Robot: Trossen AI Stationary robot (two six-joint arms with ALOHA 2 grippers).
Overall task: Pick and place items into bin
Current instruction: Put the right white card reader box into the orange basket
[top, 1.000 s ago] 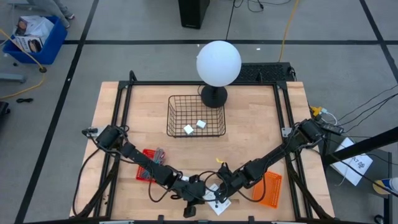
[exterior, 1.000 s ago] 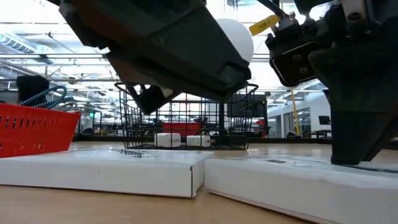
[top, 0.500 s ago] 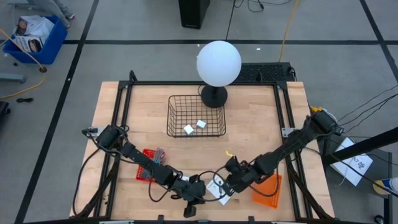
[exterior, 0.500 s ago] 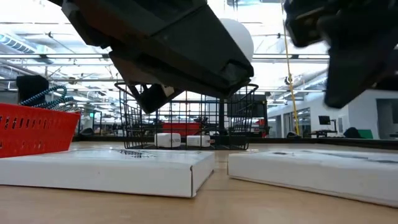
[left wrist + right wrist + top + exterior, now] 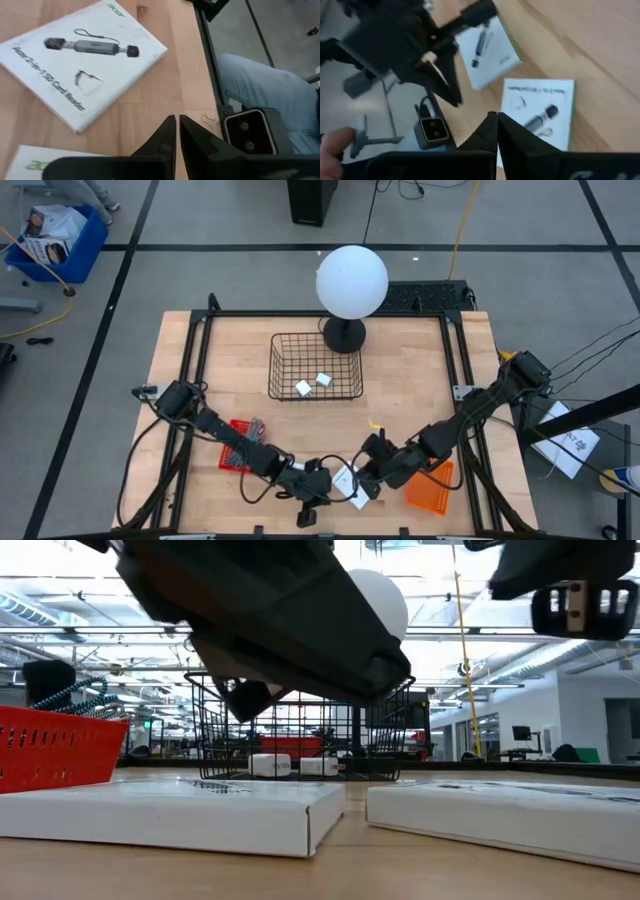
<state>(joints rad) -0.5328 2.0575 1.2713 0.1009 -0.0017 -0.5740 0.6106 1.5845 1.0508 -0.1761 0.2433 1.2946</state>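
Right gripper (image 5: 372, 471) has lifted off the right card (image 5: 505, 818), fingers pinched shut on nothing. Left gripper (image 5: 325, 482), also closed and empty. I count that pick as missed; both cards remain outside the bin (image 5: 316, 367).

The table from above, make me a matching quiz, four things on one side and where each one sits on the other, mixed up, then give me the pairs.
Things:
1. two small white blocks
2. white globe lamp
3. red tray
4. orange tray

Places:
A. near edge of the table, on the right arm's side
B. inside the wire basket
C. under the left arm, on the left side
D. just behind the basket, at the far edge

Pairs: 1-B, 2-D, 3-C, 4-A
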